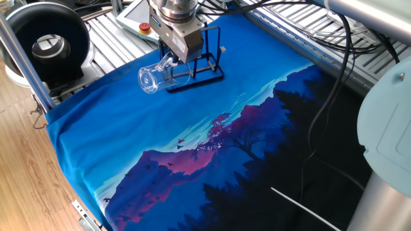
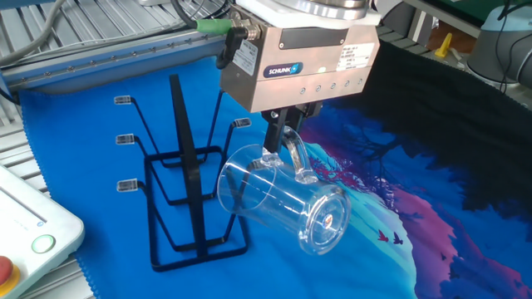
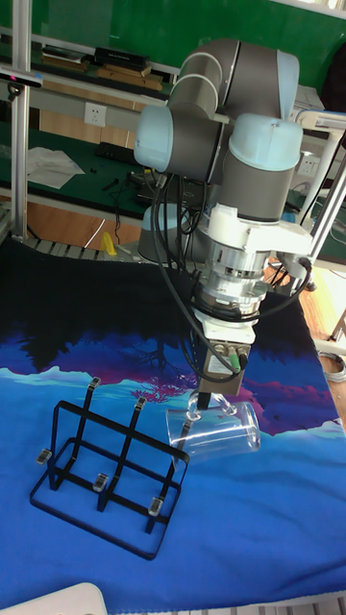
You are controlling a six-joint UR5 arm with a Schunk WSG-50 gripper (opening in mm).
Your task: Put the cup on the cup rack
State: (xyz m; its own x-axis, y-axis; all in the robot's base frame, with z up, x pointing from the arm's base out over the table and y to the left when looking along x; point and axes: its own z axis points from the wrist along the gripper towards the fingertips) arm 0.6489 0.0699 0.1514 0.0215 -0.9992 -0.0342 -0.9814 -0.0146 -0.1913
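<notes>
The cup (image 2: 278, 199) is a clear glass mug held tilted on its side above the blue cloth, its base end toward the camera in the other fixed view. My gripper (image 2: 285, 137) is shut on its loop handle from above. The same cup (image 1: 156, 75) and gripper (image 1: 172, 56) show at the table's far end in one fixed view. The cup rack (image 2: 179, 187) is a black wire frame with upright pegs, standing on the cloth right beside the cup's open end. In the tall view the cup (image 3: 213, 430) hangs by the rack (image 3: 106, 461) at its right end.
A blue and purple printed cloth (image 1: 212, 128) covers the table. A white control box with a red button (image 2: 25, 241) sits beside the rack at the table edge. A black round device (image 1: 48, 45) stands off the table's corner. Cables (image 1: 334, 77) trail across the right side.
</notes>
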